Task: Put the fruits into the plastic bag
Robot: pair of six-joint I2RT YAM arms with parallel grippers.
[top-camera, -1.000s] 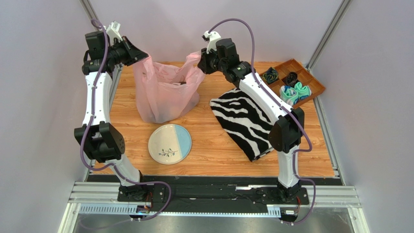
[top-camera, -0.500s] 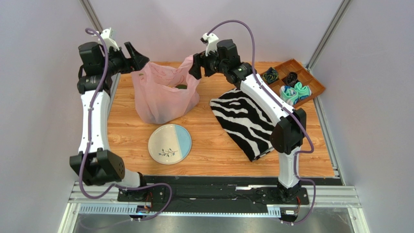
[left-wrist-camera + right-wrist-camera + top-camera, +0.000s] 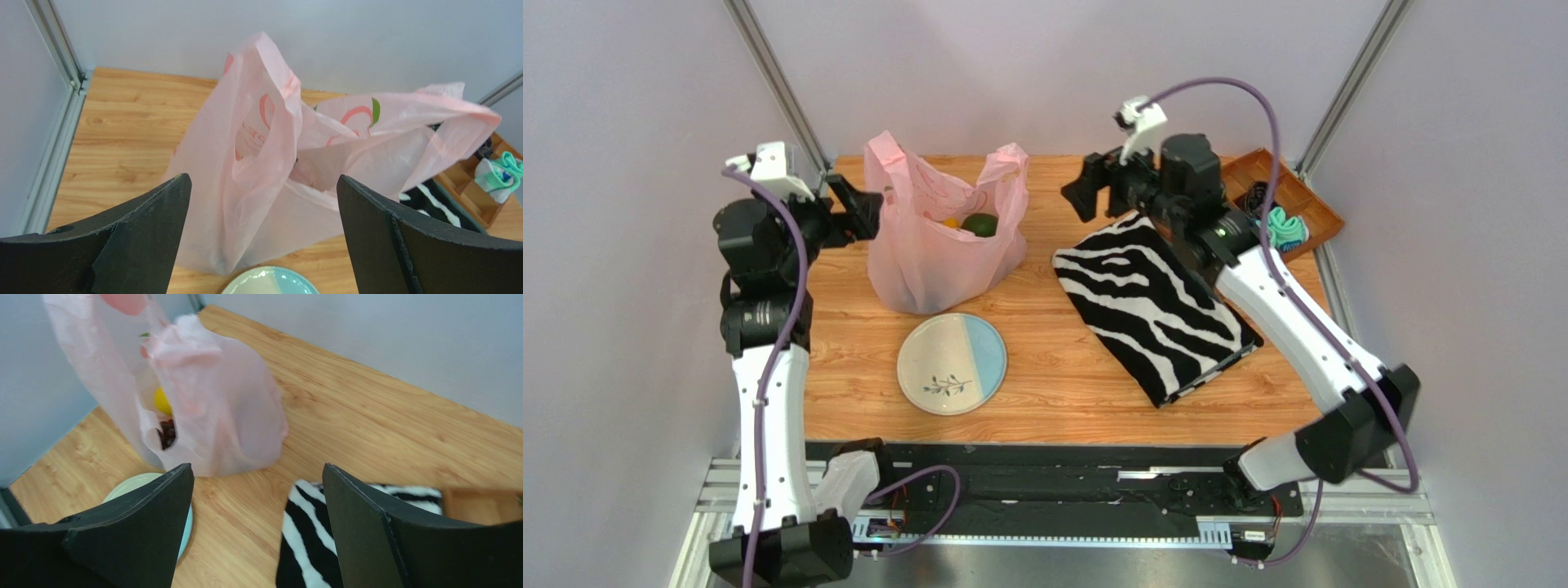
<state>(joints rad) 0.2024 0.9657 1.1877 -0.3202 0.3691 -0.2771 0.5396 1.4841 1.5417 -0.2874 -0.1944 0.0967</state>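
Note:
The pink plastic bag (image 3: 934, 251) stands on the wooden table with both handles up and its mouth open. Inside it I see a green fruit (image 3: 981, 224) and a yellow one (image 3: 949, 223). The right wrist view shows a yellow lemon (image 3: 161, 401) and dark grapes (image 3: 167, 433) through the bag (image 3: 227, 410). My left gripper (image 3: 857, 206) is open just left of the bag, holding nothing. In the left wrist view the bag (image 3: 276, 147) fills the space ahead of its spread fingers. My right gripper (image 3: 1082, 186) hangs open to the bag's right, apart from it.
A cream and blue plate (image 3: 951, 363) lies in front of the bag. A zebra-striped cloth (image 3: 1149, 306) lies at the right, under my right arm. A wooden tray (image 3: 1320, 221) with teal cloth bundles (image 3: 1286, 227) sits at the far right corner.
Both grippers opened and let go of the bag's handles, then drew back, the left one leftward and the right one rightward. The bag now stands on its own.

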